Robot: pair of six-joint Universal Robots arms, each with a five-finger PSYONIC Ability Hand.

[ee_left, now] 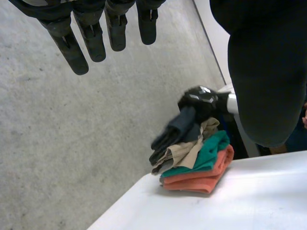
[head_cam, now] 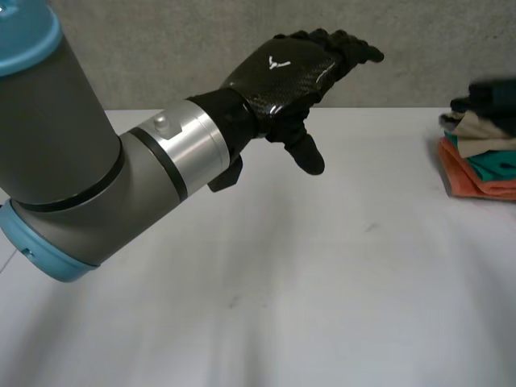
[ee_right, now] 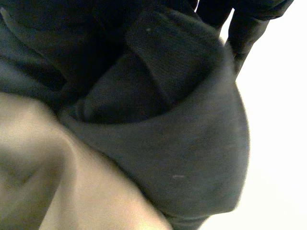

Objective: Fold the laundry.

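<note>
The robot's left hand [head_cam: 294, 72], glossy black with a carbon-weave back, hangs above the white table [head_cam: 322, 282] on its grey, blue-capped left arm [head_cam: 72, 161]. Its fingers [ee_left: 96, 38] are straight and slightly apart, the thumb is dropped toward the tabletop, and it holds nothing.

Well ahead of those fingertips, at the table's edge before a speckled grey wall [head_cam: 161, 48], sits the laundry pile [head_cam: 482, 165], a low, loosely squared stack of soft cloths. At the bottom is a thick coral cloth [ee_left: 204, 179] with a plump, rounded fold. A teal cloth [ee_left: 211, 152] lies on it, and a rumpled beige cloth [ee_right: 72, 182] lies over that. A dark grey cloth [ee_right: 192, 143] crowns the heap, smooth-knit, with a ribbed band and a curved, bulging fold.

The right hand [ee_left: 199, 99] is moving just above the stack, against the dark grey cloth. It grips the cloth. Seen from the left wrist, the pile's long axis runs roughly along the line of the right hand, and the coral cloth's rounded fold is at the wrist end.
</note>
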